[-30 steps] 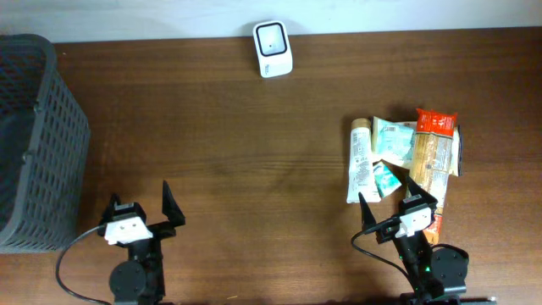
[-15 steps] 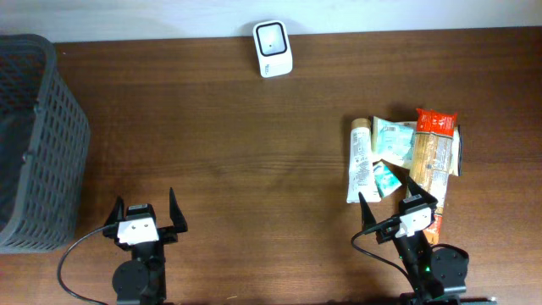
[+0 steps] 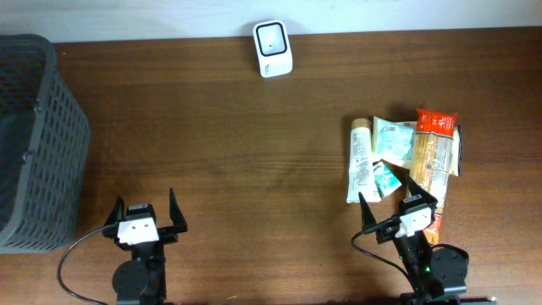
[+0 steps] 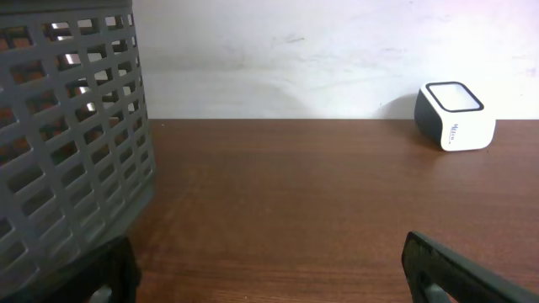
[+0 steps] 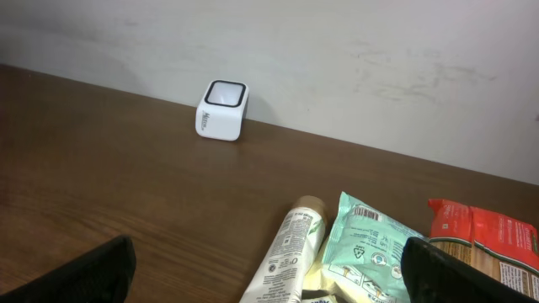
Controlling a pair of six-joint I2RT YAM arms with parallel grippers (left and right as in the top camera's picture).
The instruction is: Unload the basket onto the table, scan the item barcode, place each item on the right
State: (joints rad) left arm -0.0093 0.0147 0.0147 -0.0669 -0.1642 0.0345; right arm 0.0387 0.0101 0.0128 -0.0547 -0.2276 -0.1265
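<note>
— Where are the items?
— Heaped on the right of the bench [image 3: 237, 144]: a tube [image 3: 360, 161], a mint-green pouch [image 3: 395, 142] touching it, then a pasta packet [image 3: 434, 161] with a red far end. My right tool [image 3: 389, 202] hovers at the heap's near edge, spread wide, grasping nothing.
— And the scanner [image 3: 273, 49]?
— At the far edge, well apart from them. My left tool [image 3: 146, 203] is released too, near the grey basket [image 3: 38, 144].

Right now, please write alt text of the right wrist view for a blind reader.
A white barcode scanner stands on a brown wooden table near a pale wall. In front, at the right, lie a cream tube, a mint-green packet and a red packet.
</note>
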